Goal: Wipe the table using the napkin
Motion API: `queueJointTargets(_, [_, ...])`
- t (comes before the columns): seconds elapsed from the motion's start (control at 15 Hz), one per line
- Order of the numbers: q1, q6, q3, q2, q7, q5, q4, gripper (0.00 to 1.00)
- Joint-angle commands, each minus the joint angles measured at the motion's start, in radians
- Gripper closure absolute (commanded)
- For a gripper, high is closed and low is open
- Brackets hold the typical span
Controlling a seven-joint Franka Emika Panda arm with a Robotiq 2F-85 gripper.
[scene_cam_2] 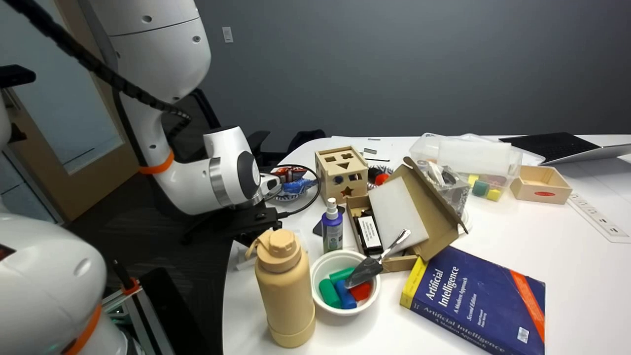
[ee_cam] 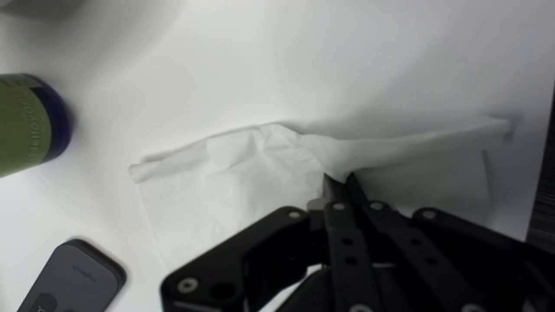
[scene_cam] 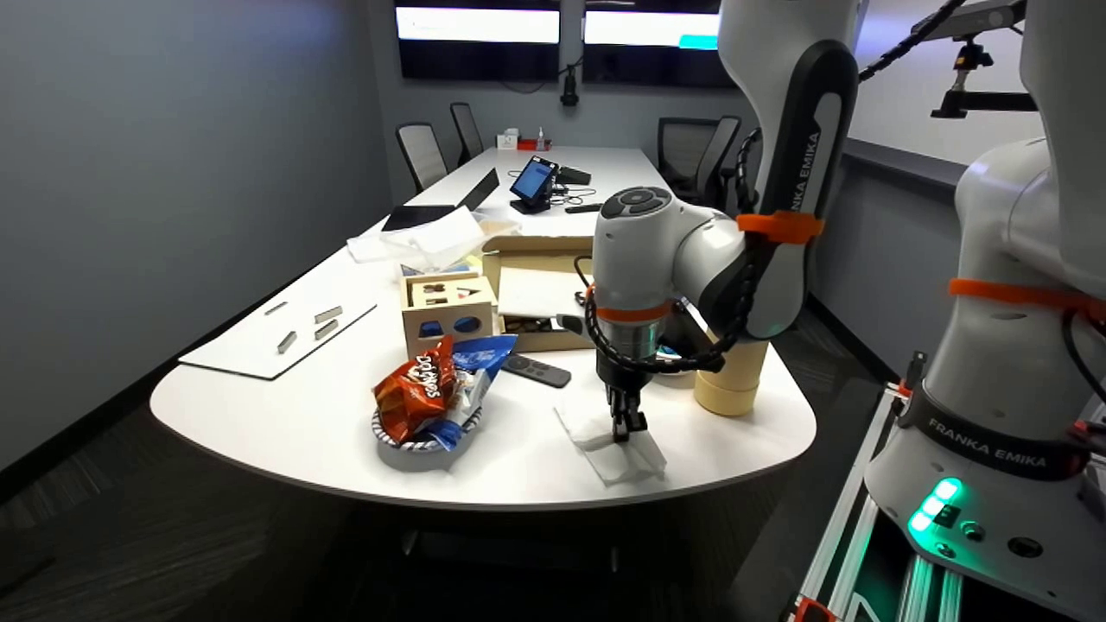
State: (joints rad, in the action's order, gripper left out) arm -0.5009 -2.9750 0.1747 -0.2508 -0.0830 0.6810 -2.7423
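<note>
Stretching toward grey wall point(scene_cam: 622, 112) — white table point(scene_cam: 294, 428), napkin point(ee_cam: 256, 186) in gripper point(ee_cam: 340, 180).

The creased white napkin point(ee_cam: 243, 186) lies on the table point(scene_cam: 302, 432).

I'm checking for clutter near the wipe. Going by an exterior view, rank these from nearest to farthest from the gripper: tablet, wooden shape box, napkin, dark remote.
From the gripper, in an exterior view:
1. Napkin, right at its tip.
2. Dark remote, back and to the picture's left.
3. Wooden shape box, beyond the remote, further left.
4. Tablet, far back, well past the box.
</note>
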Motion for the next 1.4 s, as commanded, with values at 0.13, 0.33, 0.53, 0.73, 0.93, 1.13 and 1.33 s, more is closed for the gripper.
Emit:
queueJointTargets(0.13, [-0.05,-0.029,0.031,-0.023,-0.104,0.01,0.01,1.0])
queueJointTargets(0.33, [-0.071,-0.047,0.022,-0.038,-0.172,-0.009,0.028,1.0])
queueJointTargets(0.53, [-0.102,-0.079,0.007,-0.056,-0.249,-0.028,0.052,1.0])
queueJointTargets(0.73, [-0.141,-0.089,0.011,-0.077,-0.307,-0.016,0.072,1.0])
queueJointTargets(0.93, [-0.176,-0.114,0.029,-0.095,-0.382,-0.016,0.096,1.0])
queueJointTargets(1.13, [-0.199,-0.165,0.04,-0.117,-0.456,-0.029,0.13,1.0])
queueJointTargets(1.33, [-0.239,-0.196,0.096,-0.133,-0.517,-0.019,0.176,1.0])
